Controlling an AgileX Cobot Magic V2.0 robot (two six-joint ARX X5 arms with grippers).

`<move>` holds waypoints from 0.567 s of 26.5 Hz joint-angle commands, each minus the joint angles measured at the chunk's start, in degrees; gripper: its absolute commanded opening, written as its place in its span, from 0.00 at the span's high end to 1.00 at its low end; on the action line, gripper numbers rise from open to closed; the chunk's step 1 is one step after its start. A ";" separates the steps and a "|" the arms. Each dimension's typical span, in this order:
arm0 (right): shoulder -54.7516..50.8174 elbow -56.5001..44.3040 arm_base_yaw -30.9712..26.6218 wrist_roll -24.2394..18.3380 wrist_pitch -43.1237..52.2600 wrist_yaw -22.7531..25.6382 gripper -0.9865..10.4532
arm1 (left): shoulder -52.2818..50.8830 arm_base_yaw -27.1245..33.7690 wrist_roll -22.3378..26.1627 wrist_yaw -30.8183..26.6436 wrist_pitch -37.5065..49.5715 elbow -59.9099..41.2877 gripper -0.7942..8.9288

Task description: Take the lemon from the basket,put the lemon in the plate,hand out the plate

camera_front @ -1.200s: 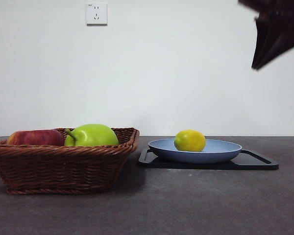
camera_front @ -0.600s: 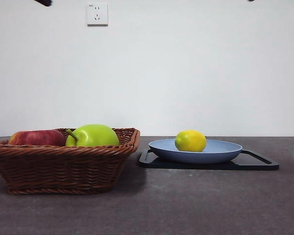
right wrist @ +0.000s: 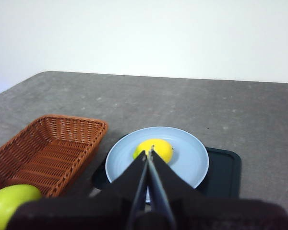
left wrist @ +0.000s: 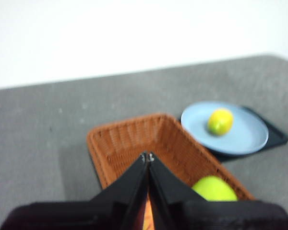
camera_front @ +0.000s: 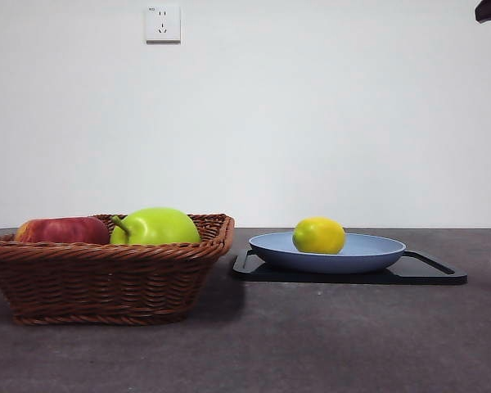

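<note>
The dark arm that hung low at the front view's upper corner a second ago has lifted clear. The lemon (camera_front: 318,235) lies in the plate (camera_front: 376,254), just ahead of the right tool (right wrist: 149,152), whose jaws are closed, empty. The left tool (left wrist: 148,156), also closed and empty, hovers above the basket (camera_front: 106,278). Handing out the plate remains.

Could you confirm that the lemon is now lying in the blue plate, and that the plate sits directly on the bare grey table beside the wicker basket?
Not quite. The lemon does lie in the blue plate, beside the wicker basket, but the plate rests on a flat black tray, not on the bare grey table. The front view shows the tray under the plate, and the right wrist view confirms it.
</note>
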 commanded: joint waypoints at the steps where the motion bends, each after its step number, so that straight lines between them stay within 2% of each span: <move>1: 0.11 0.46 0.42 1.46 0.70 0.17 0.91 | 0.59 -0.20 -0.74 -0.02 0.55 0.31 0.91; 14: 0.17 0.46 0.42 1.46 0.70 0.15 0.91 | 0.59 -0.22 -0.70 -0.02 -0.04 0.11 0.91; 15: 0.15 0.46 0.42 1.46 0.72 0.17 0.91 | -0.70 -0.09 0.59 -0.07 -1.42 0.15 0.91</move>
